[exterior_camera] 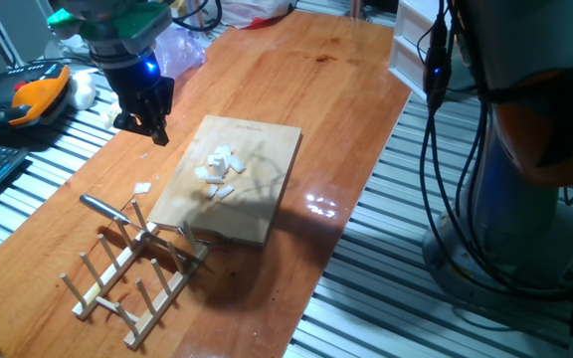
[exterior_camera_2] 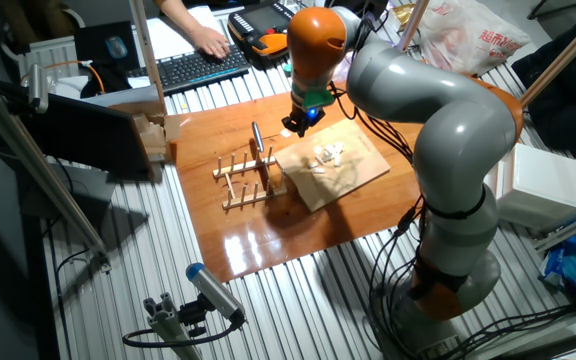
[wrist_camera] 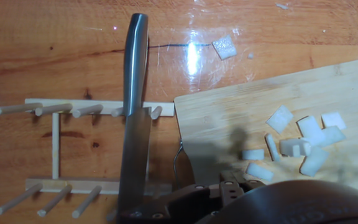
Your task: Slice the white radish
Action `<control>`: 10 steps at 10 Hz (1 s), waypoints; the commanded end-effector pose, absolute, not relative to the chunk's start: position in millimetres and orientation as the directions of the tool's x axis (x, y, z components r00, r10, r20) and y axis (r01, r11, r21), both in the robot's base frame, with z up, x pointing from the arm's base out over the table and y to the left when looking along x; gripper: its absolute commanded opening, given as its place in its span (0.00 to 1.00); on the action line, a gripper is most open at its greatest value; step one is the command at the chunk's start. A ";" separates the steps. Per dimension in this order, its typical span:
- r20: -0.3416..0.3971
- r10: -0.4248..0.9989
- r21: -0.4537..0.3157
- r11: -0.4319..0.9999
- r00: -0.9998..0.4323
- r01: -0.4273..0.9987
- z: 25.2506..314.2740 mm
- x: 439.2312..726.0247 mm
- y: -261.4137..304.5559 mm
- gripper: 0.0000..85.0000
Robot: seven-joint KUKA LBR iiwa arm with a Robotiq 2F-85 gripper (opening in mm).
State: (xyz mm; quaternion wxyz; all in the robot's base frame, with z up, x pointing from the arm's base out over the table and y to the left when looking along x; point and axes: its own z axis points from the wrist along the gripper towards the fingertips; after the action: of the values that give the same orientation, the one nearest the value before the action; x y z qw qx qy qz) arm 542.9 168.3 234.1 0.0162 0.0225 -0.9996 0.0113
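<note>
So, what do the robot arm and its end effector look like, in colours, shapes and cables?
The arm is built of thick, rounded grey segments with orange joint rings, and an orange cap near the wrist. Black cables hang in loops beside its base. The end effector is black, with two short dark fingers; a small blue light glows on its body, under a green part at the wrist.

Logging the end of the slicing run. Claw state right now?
Claw: nothing held, raised above the table beside the cutting board; open or shut cannot be told. Knife rests in the wooden rack.
</note>
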 end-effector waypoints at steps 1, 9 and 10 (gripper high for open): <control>0.034 -0.044 -0.018 0.999 -0.998 -0.045 234.2 542.9 168.0 0.00; 0.056 -0.009 -0.007 1.000 -0.998 -0.010 234.5 541.6 169.2 0.00; 0.062 0.007 0.001 1.000 -0.998 0.007 234.3 541.7 168.9 0.00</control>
State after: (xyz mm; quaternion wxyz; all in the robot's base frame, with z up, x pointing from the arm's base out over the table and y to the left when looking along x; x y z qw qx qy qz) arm 541.6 168.9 234.3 0.0319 -0.0039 -0.9995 -0.0015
